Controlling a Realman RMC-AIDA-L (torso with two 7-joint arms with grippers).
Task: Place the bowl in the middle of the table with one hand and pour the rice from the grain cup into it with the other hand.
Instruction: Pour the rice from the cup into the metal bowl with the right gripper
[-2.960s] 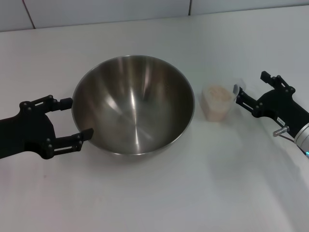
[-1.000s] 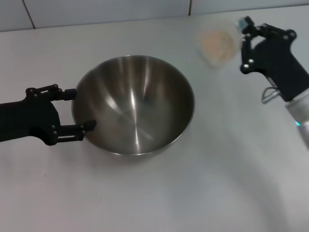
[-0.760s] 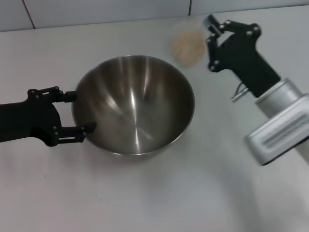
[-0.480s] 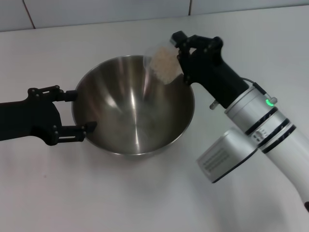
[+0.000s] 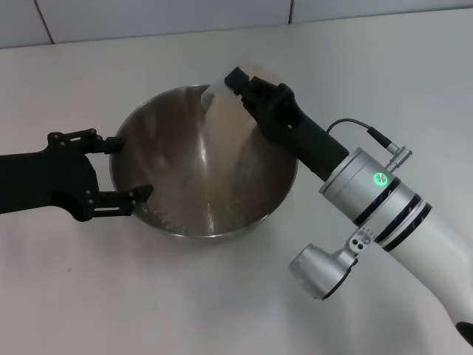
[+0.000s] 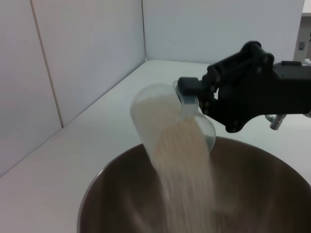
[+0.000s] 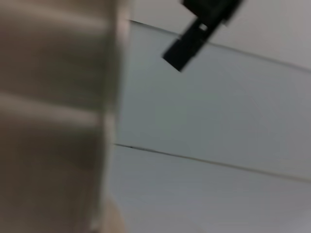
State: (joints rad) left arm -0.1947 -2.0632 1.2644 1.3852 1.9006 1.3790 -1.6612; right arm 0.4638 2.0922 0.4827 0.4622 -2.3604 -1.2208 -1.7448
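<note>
The steel bowl point(image 5: 159, 144) stands in the middle of the white table point(image 5: 222, 303). My right gripper point(image 5: 238, 80) is shut on the clear grain cup point(image 5: 216, 90) and holds it tipped over the bowl's far rim. Rice point(image 5: 222, 137) falls from it in a stream into the bowl. In the left wrist view the tilted cup point(image 6: 158, 109), the falling rice point(image 6: 189, 174), the right gripper point(image 6: 194, 94) and the bowl's rim point(image 6: 92, 194) show. My left gripper point(image 5: 122, 166) is open at the bowl's left wall, one finger on each side of the rim's curve.
The tiled white wall point(image 5: 162, 15) runs along the table's far edge. My right arm point(image 5: 369, 192) reaches across the table's right side and over the bowl's right rim. The right wrist view shows only the bowl's blurred side point(image 7: 53, 116), a black gripper finger and wall tiles.
My right gripper took the cup from the table right of the bowl, carried it up and over the far rim, and tipped it; rice now pours. My left gripper barely shifted.
</note>
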